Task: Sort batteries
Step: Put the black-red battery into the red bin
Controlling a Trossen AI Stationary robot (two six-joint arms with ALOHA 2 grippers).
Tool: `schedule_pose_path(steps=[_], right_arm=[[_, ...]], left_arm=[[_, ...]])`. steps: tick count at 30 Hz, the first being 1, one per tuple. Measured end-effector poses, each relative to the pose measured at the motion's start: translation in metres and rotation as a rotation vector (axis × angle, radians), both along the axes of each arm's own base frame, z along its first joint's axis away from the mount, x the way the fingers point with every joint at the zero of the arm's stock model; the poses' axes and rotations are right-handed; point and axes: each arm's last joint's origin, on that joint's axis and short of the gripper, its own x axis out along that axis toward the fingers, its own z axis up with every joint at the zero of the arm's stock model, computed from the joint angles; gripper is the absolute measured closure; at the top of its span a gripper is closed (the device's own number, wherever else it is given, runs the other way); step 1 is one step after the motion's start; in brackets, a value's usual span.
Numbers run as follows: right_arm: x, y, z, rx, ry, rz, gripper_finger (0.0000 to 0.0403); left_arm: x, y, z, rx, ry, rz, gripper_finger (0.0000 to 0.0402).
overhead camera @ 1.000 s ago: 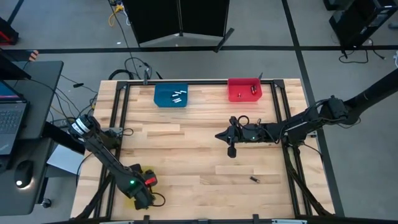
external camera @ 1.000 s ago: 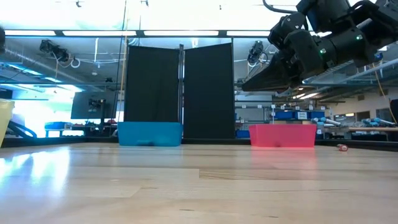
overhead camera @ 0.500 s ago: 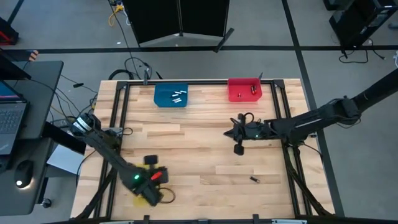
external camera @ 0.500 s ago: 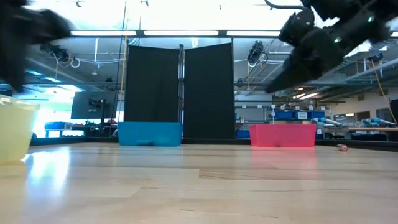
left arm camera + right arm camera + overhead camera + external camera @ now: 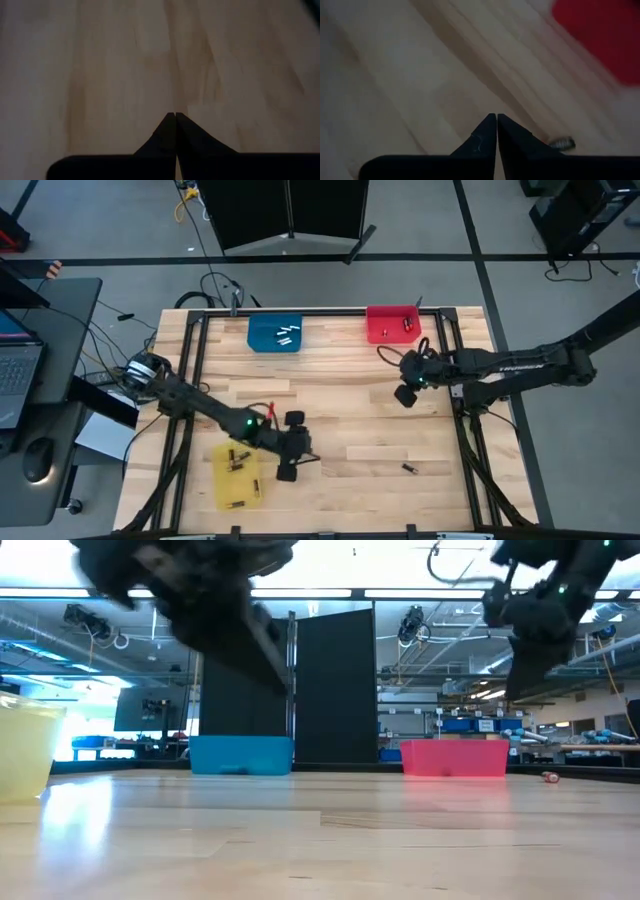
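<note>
A: It's a big workshop with bright lights and shelves at the back. In front is a wood table. Three bins sit on it. The blue bin and the red bin are at the far edge. The yellow bin is at the near left.

B: Where are the batteries?

A: A few pale batteries lie in the blue bin. The red bin has a couple, and the yellow bin has some dark ones. One loose battery lies on the bare wood, near the right front.

B: What are the arms doing?

A: The left gripper is out over the middle of the table, just beside the yellow bin. Its fingers are pressed together with nothing between them. The right gripper hangs near the red bin. Its fingers are pressed together too, and it holds nothing.

B: What could go wrong?

A: I think the loose battery is next. It is tiny and round, so it could roll if a finger bumps it. Both grippers must spread their fingers first, or they will only push it away. Both arms reach toward the middle, so they could knock each other. And it could get dropped in the wrong bin.
</note>
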Motion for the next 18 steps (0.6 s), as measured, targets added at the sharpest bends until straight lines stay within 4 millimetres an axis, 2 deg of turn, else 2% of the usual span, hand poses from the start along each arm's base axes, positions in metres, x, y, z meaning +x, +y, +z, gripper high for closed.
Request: schedule_pose_path(steps=[7, 14, 18], right_arm=[[-0.005, -0.009, -0.027, 0.089, 0.075, -0.232, 0.0347], [-0.008, -0.017, -0.043, 0.073, 0.062, -0.534, 0.0300], [-0.013, -0.021, -0.055, 0.092, 0.089, -0.665, 0.0282]], left_arm=[[0.012, 0.029, -0.007, -0.094, -0.315, -0.063, 0.0398], [0.002, 0.069, -0.013, -0.194, -0.624, -0.050, 0.0398], [-0.002, 0.085, -0.015, -0.190, -0.677, -0.015, 0.0398]])
